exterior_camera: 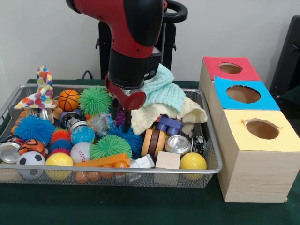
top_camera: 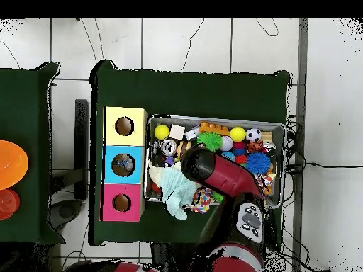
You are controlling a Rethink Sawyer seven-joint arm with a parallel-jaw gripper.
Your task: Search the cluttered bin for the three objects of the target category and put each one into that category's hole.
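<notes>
The wire mesh bin (exterior_camera: 117, 169) is full of toys; it also shows in the overhead view (top_camera: 213, 118). One silver can (exterior_camera: 177, 144) stands upright at the front right of the bin, and it shows in the overhead view (top_camera: 169, 147). Another can (exterior_camera: 9, 151) lies at the far left. A third shiny can-like thing (exterior_camera: 72, 120) sits behind the blue balls. My gripper (exterior_camera: 121, 125) hangs in the middle of the bin, open, with its fingers down among the spiky balls and nothing between them. In the overhead view the arm (top_camera: 220, 177) hides it.
Three wooden boxes stand beside the bin, with holes in yellow (exterior_camera: 262, 129), blue (exterior_camera: 243, 94) and red (exterior_camera: 230, 68) tops. Green and cream cloths (exterior_camera: 164, 96) are heaped by the gripper. Balls, a wooden cube (exterior_camera: 167, 160) and a wooden ring fill the bin.
</notes>
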